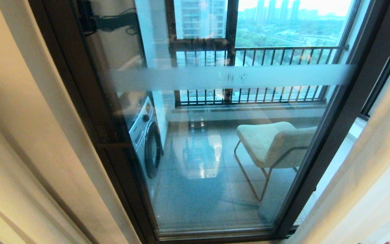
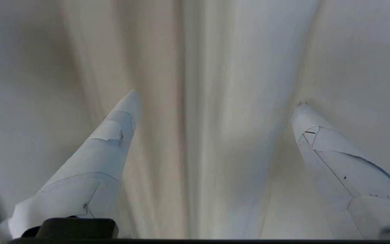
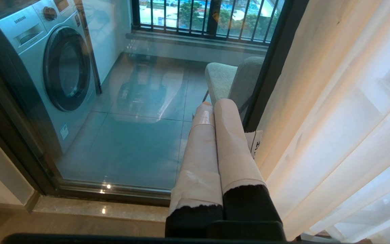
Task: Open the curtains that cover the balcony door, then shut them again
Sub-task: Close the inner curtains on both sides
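curtains: cream drape [image 1: 29,135] bunched at left of the door, second panel with sheer [image 1: 377,169] at right; both pulled aside, so the glass shows. Judged: opening part done, closing still to come.
door: glass panel [image 1: 215,145] with frosted band, dark frame, partly open; fully uncovered between the two curtain stacks.
why left pincer there: left pincer [image 2: 215,101] faces drape folds [image 2: 195,67] close up, a pleat lying between the spread fingers [image 2: 113,135]; looks set to take fabric for pulling it back across.
left pincer state: released, wide, nothing gripped.
right pincer: [image 3: 215,105] clenched on nothing, low and parked, pointing level toward the door's right frame, just beside the right sheer [image 3: 344,118].
beyond glass: washer [image 1: 146,135], chair [image 1: 273,142], railing [image 1: 283,54].
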You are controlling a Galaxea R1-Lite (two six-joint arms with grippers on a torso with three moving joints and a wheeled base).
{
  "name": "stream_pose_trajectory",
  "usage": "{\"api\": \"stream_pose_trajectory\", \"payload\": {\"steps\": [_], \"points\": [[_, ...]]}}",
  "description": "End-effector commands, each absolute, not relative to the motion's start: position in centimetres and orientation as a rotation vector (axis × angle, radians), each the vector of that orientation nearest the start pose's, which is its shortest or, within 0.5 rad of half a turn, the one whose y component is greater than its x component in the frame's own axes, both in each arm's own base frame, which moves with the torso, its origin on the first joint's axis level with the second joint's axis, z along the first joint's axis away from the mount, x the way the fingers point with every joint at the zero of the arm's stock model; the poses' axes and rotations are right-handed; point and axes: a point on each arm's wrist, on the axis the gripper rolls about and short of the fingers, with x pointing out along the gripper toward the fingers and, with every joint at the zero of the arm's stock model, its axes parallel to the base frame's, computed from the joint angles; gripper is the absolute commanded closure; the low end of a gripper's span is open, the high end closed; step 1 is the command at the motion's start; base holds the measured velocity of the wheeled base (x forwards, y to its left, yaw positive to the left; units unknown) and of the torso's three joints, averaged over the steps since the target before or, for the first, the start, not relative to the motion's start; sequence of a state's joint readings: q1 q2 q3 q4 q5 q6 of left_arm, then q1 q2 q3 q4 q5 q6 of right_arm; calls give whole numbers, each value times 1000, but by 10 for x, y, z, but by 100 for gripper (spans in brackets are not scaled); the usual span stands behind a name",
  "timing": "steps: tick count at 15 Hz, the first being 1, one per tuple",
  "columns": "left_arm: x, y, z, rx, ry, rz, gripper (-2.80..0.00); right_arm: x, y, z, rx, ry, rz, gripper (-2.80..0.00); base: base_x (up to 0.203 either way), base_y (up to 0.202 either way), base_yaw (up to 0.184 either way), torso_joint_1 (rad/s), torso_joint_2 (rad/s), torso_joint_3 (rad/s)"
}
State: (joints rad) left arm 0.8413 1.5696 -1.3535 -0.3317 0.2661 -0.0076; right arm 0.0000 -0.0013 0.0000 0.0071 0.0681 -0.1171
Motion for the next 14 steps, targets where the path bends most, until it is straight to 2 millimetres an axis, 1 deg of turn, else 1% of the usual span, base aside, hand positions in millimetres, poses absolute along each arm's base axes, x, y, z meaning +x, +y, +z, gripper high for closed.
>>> {"api": "stream_pose_trajectory", "payload": {"steps": [1,4,8,13,14], "points": [[208,240,337,23,-115,1045,-280,-23,2,75,-118,4,69,0,0,0,0,0,0,0],[219,246,330,-28,-123,878,-280,-23,2,75,-118,4,69,0,0,0,0,0,0,0],[229,253,321,-44,-94,726,-280,-23,2,75,-118,4,69,0,0,0,0,0,0,0],[238,255,322,-66,-98,513,-280,-23,2,75,-118,4,69,0,0,0,0,0,0,0],[239,254,323,-81,-98,441,-280,-23,2,75,-118,4,69,0,0,0,0,0,0,0]]}}
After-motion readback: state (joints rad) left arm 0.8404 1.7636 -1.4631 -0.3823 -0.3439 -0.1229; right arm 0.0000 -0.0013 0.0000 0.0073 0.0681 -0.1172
